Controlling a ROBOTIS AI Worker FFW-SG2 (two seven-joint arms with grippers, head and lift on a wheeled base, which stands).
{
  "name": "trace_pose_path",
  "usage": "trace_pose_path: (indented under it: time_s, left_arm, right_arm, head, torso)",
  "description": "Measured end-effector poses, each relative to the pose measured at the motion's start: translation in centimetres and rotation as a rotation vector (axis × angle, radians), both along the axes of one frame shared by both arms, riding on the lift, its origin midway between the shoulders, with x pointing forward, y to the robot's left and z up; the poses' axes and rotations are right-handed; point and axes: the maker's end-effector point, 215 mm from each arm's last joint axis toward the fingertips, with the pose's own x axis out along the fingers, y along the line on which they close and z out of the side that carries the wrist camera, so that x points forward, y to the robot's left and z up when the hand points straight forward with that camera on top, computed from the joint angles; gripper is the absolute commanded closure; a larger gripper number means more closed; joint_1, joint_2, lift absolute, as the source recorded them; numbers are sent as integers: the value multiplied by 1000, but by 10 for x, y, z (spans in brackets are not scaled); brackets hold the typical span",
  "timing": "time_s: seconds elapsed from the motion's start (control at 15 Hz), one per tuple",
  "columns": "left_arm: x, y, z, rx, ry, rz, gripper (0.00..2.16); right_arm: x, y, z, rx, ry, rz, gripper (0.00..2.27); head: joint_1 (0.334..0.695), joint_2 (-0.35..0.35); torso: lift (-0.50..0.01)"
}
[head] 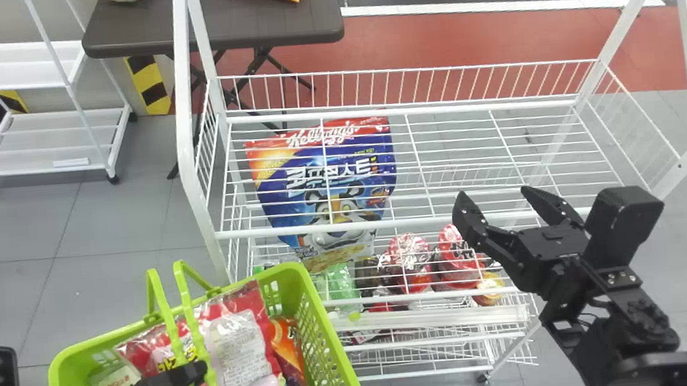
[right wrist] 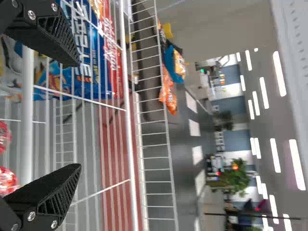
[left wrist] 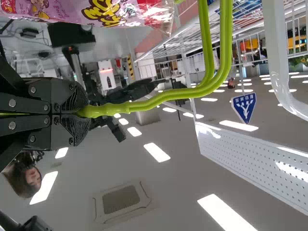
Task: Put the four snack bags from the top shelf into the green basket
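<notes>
Left gripper (head: 199, 372) is pinching the green basket (head: 337, 349) handle (left wrist: 159, 99), right gripper (head: 493, 192) has fingers spread wide, blue bag (head: 275, 196) shows big white lettering (head: 329, 175).

The basket (head: 330, 343) is lime green, its handles (left wrist: 159, 98) too. The shelf bag (head: 340, 156) is blue with a red top, white lettering and an orange corner. The rack (head: 334, 226) is white, the surface (head: 149, 33) dark brown, the tape (head: 150, 88) diagonally striped yellow and black.
</notes>
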Motion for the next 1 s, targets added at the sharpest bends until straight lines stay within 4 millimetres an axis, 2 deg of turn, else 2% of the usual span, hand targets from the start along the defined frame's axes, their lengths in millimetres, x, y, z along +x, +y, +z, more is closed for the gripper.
trace_pose_path:
  time_s: [0.73, 1.0]
  left_arm:
    - [-7, -3, -3, 17, 13, -42, 2145]
    - [-4, -5, -6, 10, 20, -58, 2145]
  right_arm:
    - [-21, -2, -12, -38, 4, -21, 76]
    - [-26, -3, -10, -40, 6, -30, 80]
  head:
    - [695, -80]
    - [695, -84]
  torso:
    - [0]
    - [0]
